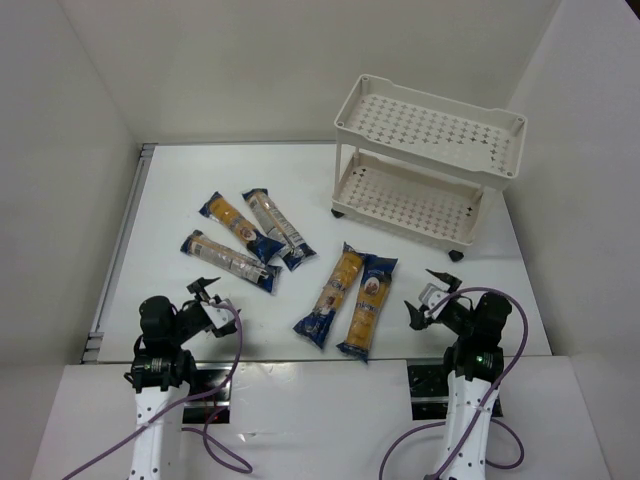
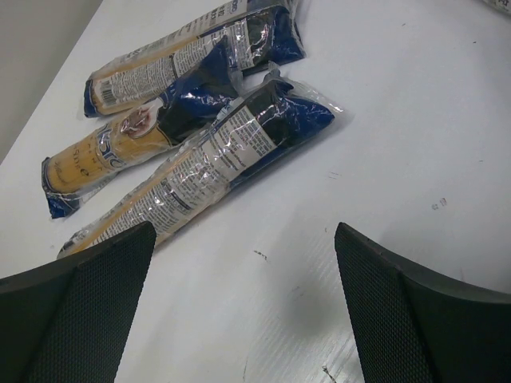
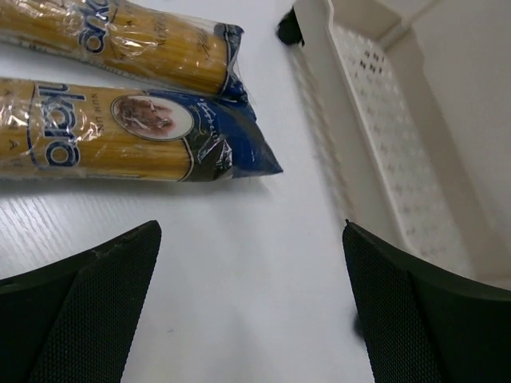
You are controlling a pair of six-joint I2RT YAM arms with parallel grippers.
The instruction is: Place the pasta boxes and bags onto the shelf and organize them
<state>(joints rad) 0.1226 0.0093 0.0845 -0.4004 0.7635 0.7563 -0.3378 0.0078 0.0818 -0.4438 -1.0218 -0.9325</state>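
Note:
Five pasta packs lie on the white table. Three form a left cluster: a pale one (image 1: 228, 263), a yellow one (image 1: 240, 226) and another pale one (image 1: 277, 228). Two yellow ones (image 1: 332, 296) (image 1: 367, 305) lie side by side at centre right. The empty cream two-tier shelf (image 1: 430, 152) stands at the back right. My left gripper (image 1: 205, 295) is open and empty, low near the left cluster; its view shows the nearest pack (image 2: 207, 163). My right gripper (image 1: 428, 300) is open and empty, between the yellow pack (image 3: 120, 140) and the shelf's lower tray (image 3: 375, 144).
White walls enclose the table on the left, back and right. A metal rail (image 1: 125, 240) runs along the table's left edge. The shelf's black wheel (image 3: 289, 30) shows beside the far yellow pack (image 3: 120, 40).

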